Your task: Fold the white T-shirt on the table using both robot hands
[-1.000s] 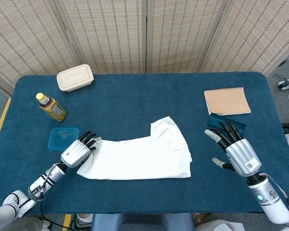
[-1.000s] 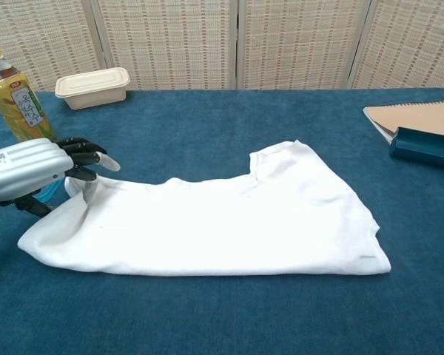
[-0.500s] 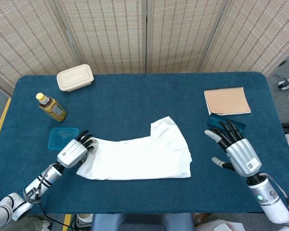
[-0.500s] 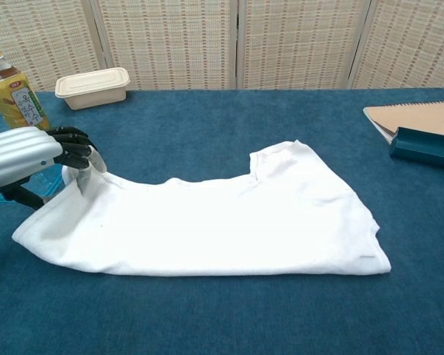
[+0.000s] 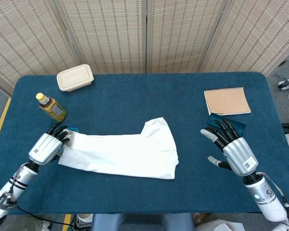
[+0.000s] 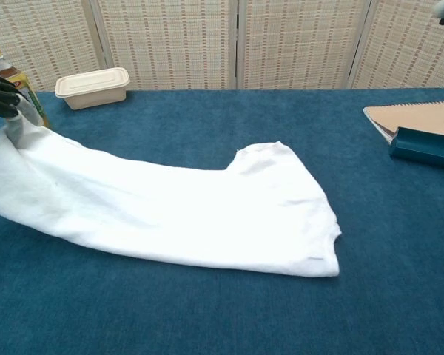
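The white T-shirt [image 5: 125,153] lies folded lengthwise across the middle of the blue table [image 5: 135,91]; it also shows in the chest view as the T-shirt [image 6: 170,211]. My left hand [image 5: 47,147] grips the shirt's left end and holds it lifted off the table. In the chest view only the dark fingers of my left hand [image 6: 0,95] show at the left edge, pinching the cloth. My right hand [image 5: 231,149] hovers with fingers spread, well to the right of the shirt, touching nothing.
A tea bottle [image 5: 50,107] and a teal lid [image 5: 72,130] sit just behind my left hand. A beige lunch box [image 5: 75,77] is at the back left. A brown notebook [image 5: 227,100] and a dark teal case [image 5: 227,122] lie at the right.
My left hand has pulled the shirt's left end leftward and upward, dragging the whole shirt to the left. My right hand has stayed nearly still.
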Controlling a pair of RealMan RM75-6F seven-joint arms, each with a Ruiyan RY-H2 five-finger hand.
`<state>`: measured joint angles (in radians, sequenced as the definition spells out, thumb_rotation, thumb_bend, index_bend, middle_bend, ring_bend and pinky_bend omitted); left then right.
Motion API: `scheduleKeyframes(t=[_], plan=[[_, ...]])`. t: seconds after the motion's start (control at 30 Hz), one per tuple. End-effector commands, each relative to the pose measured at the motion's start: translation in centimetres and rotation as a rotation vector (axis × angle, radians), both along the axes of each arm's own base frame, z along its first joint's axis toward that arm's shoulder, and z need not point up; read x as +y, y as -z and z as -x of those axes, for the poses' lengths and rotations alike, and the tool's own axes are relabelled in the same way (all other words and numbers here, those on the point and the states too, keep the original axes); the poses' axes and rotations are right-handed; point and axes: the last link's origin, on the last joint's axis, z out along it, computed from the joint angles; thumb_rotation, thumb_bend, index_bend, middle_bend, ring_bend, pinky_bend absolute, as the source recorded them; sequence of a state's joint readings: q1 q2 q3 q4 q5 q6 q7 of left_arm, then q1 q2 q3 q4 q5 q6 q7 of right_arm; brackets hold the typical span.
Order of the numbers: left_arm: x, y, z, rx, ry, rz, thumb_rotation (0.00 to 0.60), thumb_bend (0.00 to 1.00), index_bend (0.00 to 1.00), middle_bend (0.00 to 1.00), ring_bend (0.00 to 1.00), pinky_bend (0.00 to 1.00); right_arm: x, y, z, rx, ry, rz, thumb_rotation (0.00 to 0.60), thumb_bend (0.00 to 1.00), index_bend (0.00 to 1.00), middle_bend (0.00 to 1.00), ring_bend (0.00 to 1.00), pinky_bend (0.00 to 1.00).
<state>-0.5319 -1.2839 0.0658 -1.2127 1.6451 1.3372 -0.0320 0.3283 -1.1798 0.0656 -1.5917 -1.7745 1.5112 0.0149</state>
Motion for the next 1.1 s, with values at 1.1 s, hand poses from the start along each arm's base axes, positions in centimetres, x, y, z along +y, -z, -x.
scheduleKeyframes(t=[1.1], plan=[[1.1, 4.0, -14.3, 0.057, 0.039, 0.062, 0.600, 0.72, 0.74, 0.29, 0.17, 0.07, 0.8, -2.6, 1.7, -0.022, 0.026, 0.087, 0.600, 0.10, 0.21, 0.23, 0.06, 0.00]])
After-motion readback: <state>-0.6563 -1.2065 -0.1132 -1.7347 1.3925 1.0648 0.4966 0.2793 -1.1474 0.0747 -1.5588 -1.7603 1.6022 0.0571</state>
